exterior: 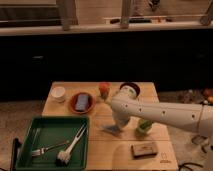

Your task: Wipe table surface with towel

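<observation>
The table surface (100,152) is a pale wooden top with plank lines. The towel (110,130), a small pale blue-grey cloth, lies near the table's middle, just right of the green tray. My white arm reaches in from the right. My gripper (119,123) points down at the towel's right edge and seems to rest on it. The arm's wrist hides part of the towel.
A green tray (30,145) with a fork and a brush sits front left. A red plate (75,107) with a dark blue piece, a white cup (59,93) and an orange object (104,89) stand at the back. A green object (144,127) and a brown block (144,149) lie at the right.
</observation>
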